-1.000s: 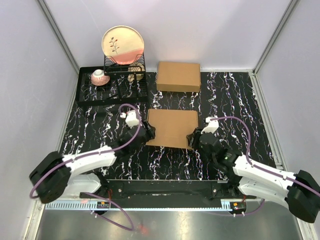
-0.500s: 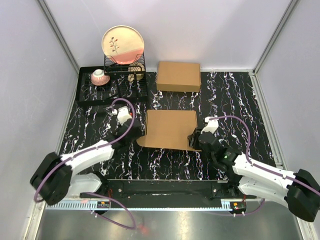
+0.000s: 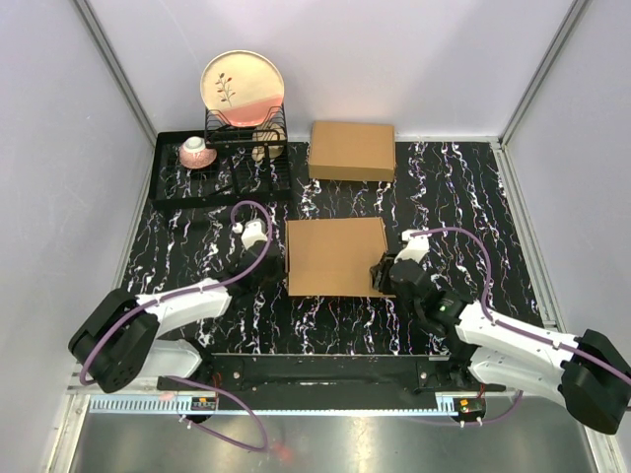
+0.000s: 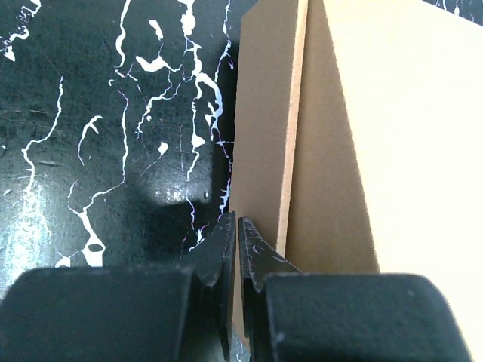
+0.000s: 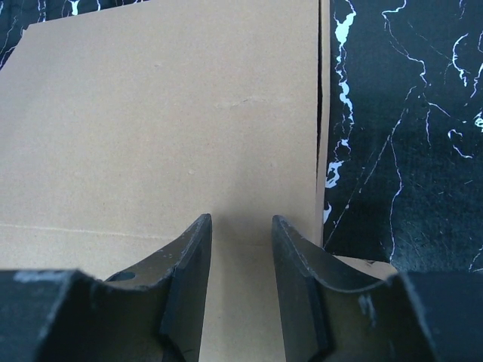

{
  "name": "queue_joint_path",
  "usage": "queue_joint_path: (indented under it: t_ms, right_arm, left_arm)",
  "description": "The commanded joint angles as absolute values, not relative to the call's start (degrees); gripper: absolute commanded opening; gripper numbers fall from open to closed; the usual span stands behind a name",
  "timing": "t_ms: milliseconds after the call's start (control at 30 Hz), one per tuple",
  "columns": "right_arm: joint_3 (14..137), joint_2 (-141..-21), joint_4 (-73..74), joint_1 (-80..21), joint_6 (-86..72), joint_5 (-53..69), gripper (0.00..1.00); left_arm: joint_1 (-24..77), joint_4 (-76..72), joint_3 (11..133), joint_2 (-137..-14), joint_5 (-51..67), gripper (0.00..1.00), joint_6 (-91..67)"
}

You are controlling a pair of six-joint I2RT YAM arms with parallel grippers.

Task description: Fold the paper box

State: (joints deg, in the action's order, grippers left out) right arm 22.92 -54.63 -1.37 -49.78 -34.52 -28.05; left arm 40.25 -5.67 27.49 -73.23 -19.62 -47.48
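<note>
The paper box [image 3: 335,256], its lid over it but the front flap not yet tucked in, lies in the middle of the black marbled table, a plain brown cardboard rectangle. My left gripper [image 3: 274,273] is shut with nothing between its fingers. Its tips [image 4: 238,226] rest against the box's upright left side wall [image 4: 264,128], low down near the table. My right gripper [image 3: 381,275] is open at the box's near right corner. In the right wrist view its two fingers [image 5: 241,222] hover over the brown lid [image 5: 166,113], with the right edge slit [image 5: 320,113] beside them.
A second, made-up brown cardboard box [image 3: 352,150] sits at the back centre. At the back left, a black dish rack [image 3: 222,168] holds a plate [image 3: 243,89] and a cup [image 3: 196,151]. Grey walls close in both sides.
The left gripper has shut and moved in against the box's left side. The flap that stuck out at the box's near left corner now stands flush with the box. The right arm has barely moved.
</note>
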Motion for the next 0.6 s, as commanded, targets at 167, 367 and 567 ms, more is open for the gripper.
queue_joint_path:
  t_ms: [167, 367, 567]
  right_arm:
    - [22.9, -55.8, -2.8, -50.0, -35.0, -27.5, 0.43]
    - [23.8, -56.1, -2.6, -50.1, -34.5, -27.3, 0.43]
    - [24.0, -56.6, -3.0, -50.1, -34.7, -27.0, 0.43]
  left_arm:
    - [40.7, -8.0, 20.4, -58.6, -24.5, 0.16, -48.3]
    - [40.2, -0.4, 23.3, -52.7, -27.5, 0.24, -48.9]
    - [39.9, -0.2, 24.3, -52.1, -24.1, 0.23, -49.4]
